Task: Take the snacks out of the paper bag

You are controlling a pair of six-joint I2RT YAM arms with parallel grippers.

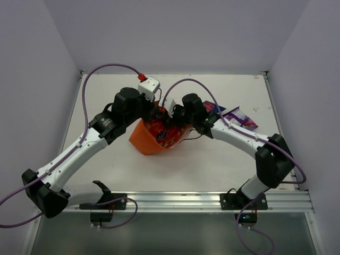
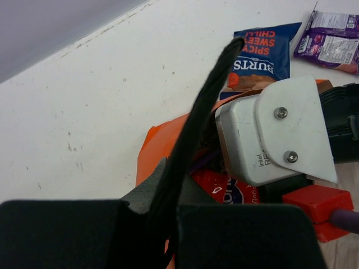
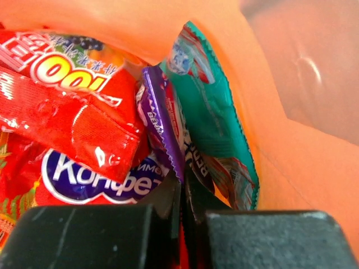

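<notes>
The orange paper bag [image 1: 147, 142] lies tilted at the table's middle, mouth facing up. My left gripper [image 1: 155, 113] is shut at the bag's rim; in the left wrist view [image 2: 171, 188] a black cord handle [image 2: 207, 106] runs up from the closed fingers. My right gripper [image 1: 172, 121] is inside the bag and shut [image 3: 182, 188] on the corner of a purple packet [image 3: 162, 120]. Beside it are a teal packet [image 3: 216, 106], a small red packet [image 3: 67, 112] and a larger red packet [image 3: 95, 179]. A blue-and-red packet [image 1: 212, 108] and a second purple packet [image 1: 241, 118] lie on the table.
The right wrist's white camera housing [image 2: 280, 129] sits close to my left fingers over the bag [image 2: 160, 140]. The two loose packets also show in the left wrist view, blue-and-red [image 2: 263, 56] and purple [image 2: 331, 42]. White walls enclose the table on three sides.
</notes>
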